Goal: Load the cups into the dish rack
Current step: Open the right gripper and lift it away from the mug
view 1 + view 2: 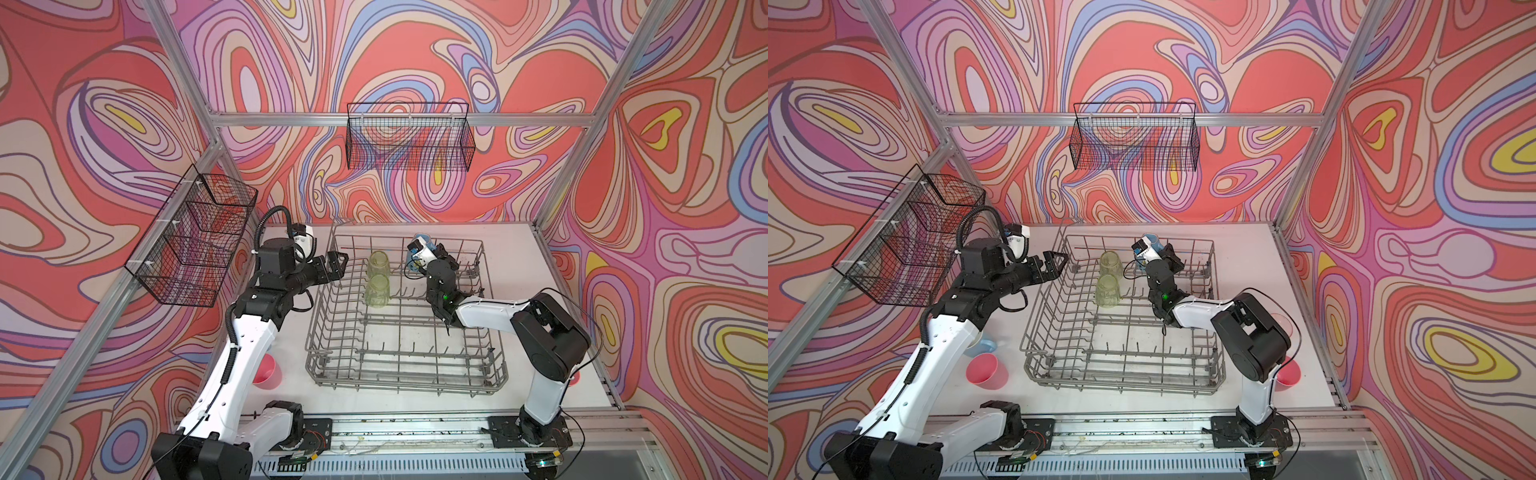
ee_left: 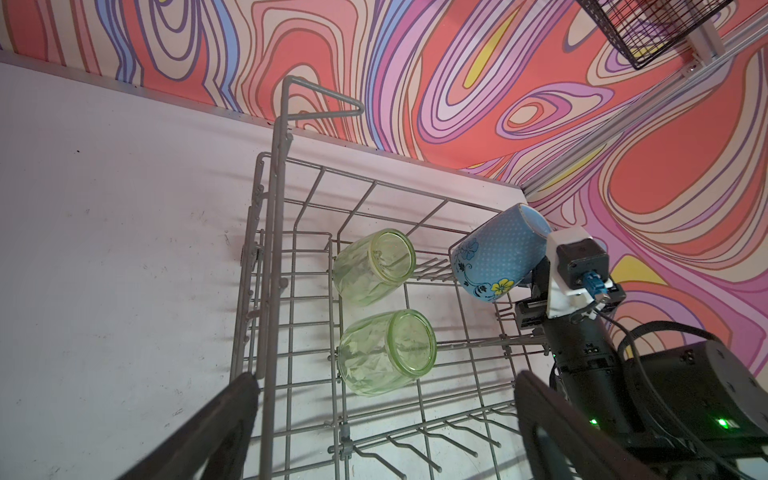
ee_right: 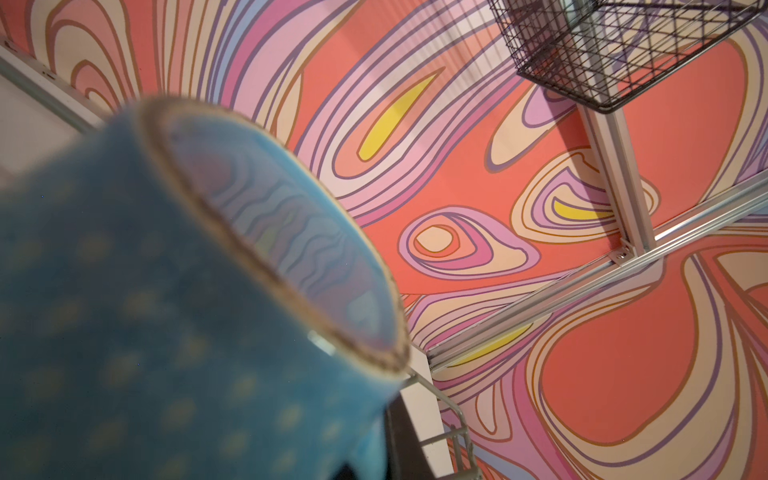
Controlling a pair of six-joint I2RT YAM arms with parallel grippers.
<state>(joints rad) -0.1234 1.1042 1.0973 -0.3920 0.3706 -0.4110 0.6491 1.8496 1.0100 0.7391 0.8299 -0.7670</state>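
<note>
In both top views the dish rack [image 1: 399,380] is sitting mid-desk [image 1: 523,257]. Its grey wire rim is standing clear of the side walls, and the near tine rows are lying open. The far yellow-green tumbler [image 1: 378,262] and the near yellow-green tumbler [image 1: 377,291] are standing close together in the rack's far left part. The left fingers [image 1: 338,259] are standing wide apart, holding nothing, at the rack's far left edge. The right fingers [image 1: 441,252] are closed on the blue mug [image 1: 420,240], holding it tilted above the rack's far side, right of the tumblers. A pink cup [image 1: 268,372] is standing on the desk left of the rack.

In a top view a second blue mug [image 1: 984,343] is showing beside that cup, half under the left arm. Another pink cup [image 1: 1289,372] is standing right of the rack.

In the left wrist view both tumblers are showing as translucent faceted glass, standing upside down on the wires. The held mug is showing a dotted surface with a flower print; the camera mount is hiding the grip point.

In the right wrist view the mug is filling the foreground, blurred, with a black mesh basket [image 3: 623,54] hanging beyond it.
</note>
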